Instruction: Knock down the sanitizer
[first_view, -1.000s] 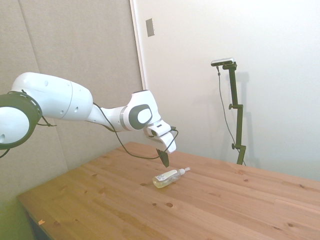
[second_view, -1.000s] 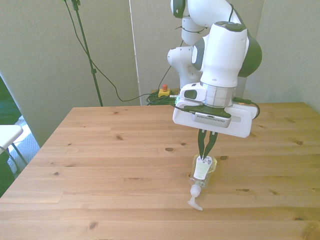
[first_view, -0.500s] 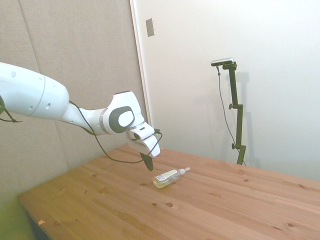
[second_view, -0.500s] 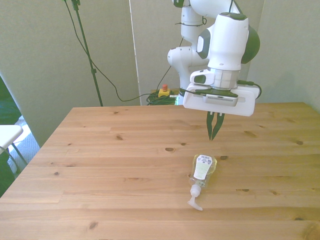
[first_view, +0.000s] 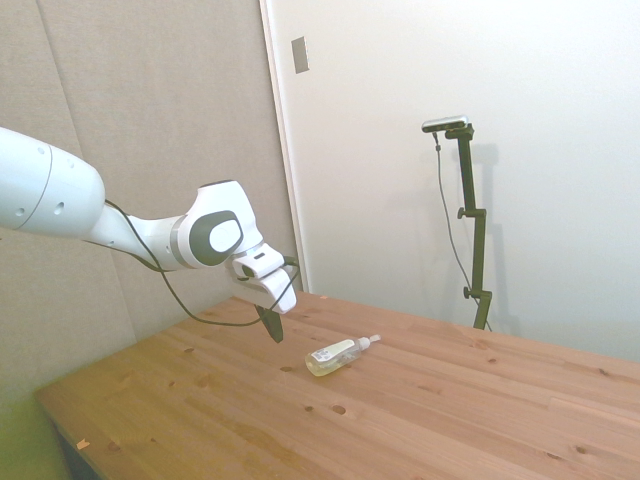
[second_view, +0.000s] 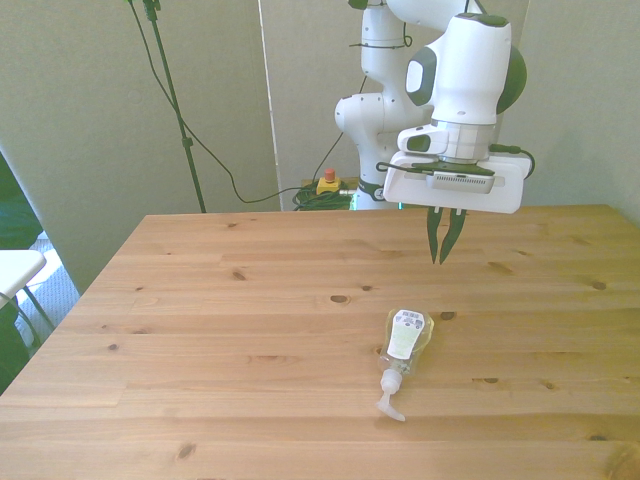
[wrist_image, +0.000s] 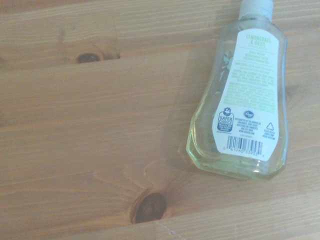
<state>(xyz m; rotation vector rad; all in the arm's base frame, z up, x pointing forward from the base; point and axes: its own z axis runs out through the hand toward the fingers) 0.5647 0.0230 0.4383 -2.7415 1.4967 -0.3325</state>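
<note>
**Sanitizer flat on the tabletop, tool empty above it**

You have the sanitizer (second_view: 404, 343) lying on its side on the wooden tabletop (second_view: 200, 330). In the front view its white nozzle cap (second_view: 388, 396) points toward 6 o'clock, toward the near edge, and its flat base faces 12 o'clock. In the side view the same bottle (first_view: 335, 356) lies with the cap at about 2 o'clock. A little yellowish liquid shows inside the clear body.

Your tool (second_view: 445, 257) hangs in the air at roughly 1 o'clock from the bottle in the front view, well apart from it and touching nothing. Its two dark fingers (second_view: 434, 236) point down and come together at their tips; nothing sits between them. In the side view the tool (first_view: 272, 331) is at 10 o'clock from the bottle, clear of the wood.

From the wrist view you can read part of the whitish label (wrist_image: 248, 102): green print at the cap end reads "LEMONGRASS & BASIL", with smaller green lines under it too blurred to make out. Near the base you see a dark blue "SAFER CHOICE" badge, a round blue logo that looks like Kroger's, a recycling triangle and a barcode. Two dark knots (wrist_image: 147, 207) mark the boards beside the bottle.

A red button on a yellow box (second_view: 327, 182) sits on a raised stand behind the tabletop.
</note>
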